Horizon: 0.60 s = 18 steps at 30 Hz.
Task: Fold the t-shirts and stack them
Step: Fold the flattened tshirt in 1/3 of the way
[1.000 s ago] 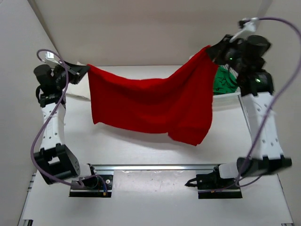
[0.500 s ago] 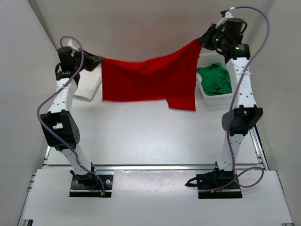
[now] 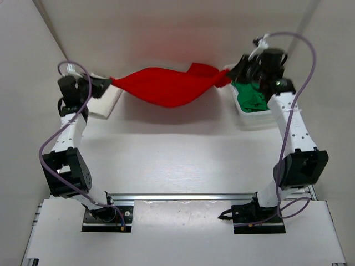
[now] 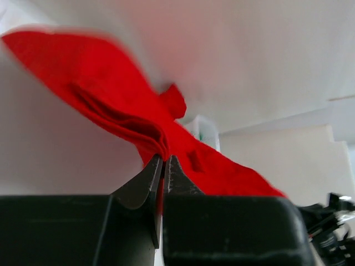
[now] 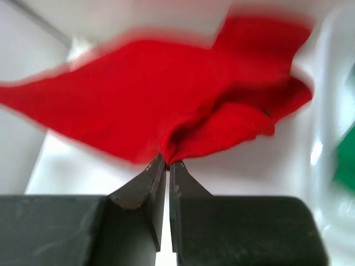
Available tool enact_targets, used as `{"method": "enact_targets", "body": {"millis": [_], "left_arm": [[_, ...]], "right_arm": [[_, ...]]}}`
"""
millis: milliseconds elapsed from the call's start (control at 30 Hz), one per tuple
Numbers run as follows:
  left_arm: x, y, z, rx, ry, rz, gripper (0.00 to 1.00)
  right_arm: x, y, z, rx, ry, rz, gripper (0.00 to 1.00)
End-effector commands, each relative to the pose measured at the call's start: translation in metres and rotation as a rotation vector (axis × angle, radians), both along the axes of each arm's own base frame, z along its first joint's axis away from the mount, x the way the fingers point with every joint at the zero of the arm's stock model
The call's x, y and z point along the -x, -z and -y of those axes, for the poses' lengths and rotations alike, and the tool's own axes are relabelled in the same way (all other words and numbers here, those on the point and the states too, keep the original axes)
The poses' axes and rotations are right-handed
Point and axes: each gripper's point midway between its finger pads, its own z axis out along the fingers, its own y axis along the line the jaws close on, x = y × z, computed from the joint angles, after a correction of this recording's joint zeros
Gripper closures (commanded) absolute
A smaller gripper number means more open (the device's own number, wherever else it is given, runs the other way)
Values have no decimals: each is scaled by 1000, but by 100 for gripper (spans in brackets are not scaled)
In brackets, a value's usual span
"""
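You see the red t-shirt (image 3: 166, 88) slung in the air between both arms, sagging in the middle over the far part of the table (image 3: 177, 160). The left gripper (image 3: 106, 84) pinches one end and the right gripper (image 3: 232, 76) the other. The white t-shirt (image 3: 108, 104) lies by the left gripper, and the green t-shirt (image 3: 256, 98) sits in the basket (image 3: 250, 122) by the right.

Bright even overhead light, soft shadows, red t-shirt (image 5: 166, 100) motion-blurred in both wrist views, top view blurred around the moving grippers.
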Motion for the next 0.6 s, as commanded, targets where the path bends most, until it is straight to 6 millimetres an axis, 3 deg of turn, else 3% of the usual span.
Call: {"method": "enact_targets", "body": {"millis": [0, 33, 67, 133, 167, 200, 267, 300, 367, 400, 567], "left_arm": [[17, 49, -1, 19, 0, -45, 100], [26, 77, 0, 31, 1, -98, 100], [30, 87, -4, 35, -6, -103, 100], [51, 139, -3, 60, -14, -202, 100], [57, 155, -9, 56, -29, -227, 100], [66, 176, -8, 52, -30, -278, 100], [83, 214, -12, 35, -42, -376, 100], [88, 223, -13, 14, -41, -403, 100], [102, 237, -15, -21, -51, -451, 100], [109, 246, -19, -50, -67, -491, 100], [149, 258, -29, -183, -96, -599, 100]], "right_arm": [[18, 58, 1, -27, 11, -39, 100], [29, 86, 2, -33, 16, -76, 100], [33, 95, -2, -47, 8, -73, 100], [58, 155, 2, -61, 37, -185, 100], [68, 181, 5, -64, 56, -224, 100], [74, 189, 7, -64, 68, -231, 100], [98, 231, 12, -74, 100, -317, 100], [103, 238, 15, -66, 109, -324, 100], [132, 274, 22, -63, 150, -410, 100], [138, 279, 25, -67, 166, -422, 100], [211, 335, 32, -54, 226, -569, 100]]}}
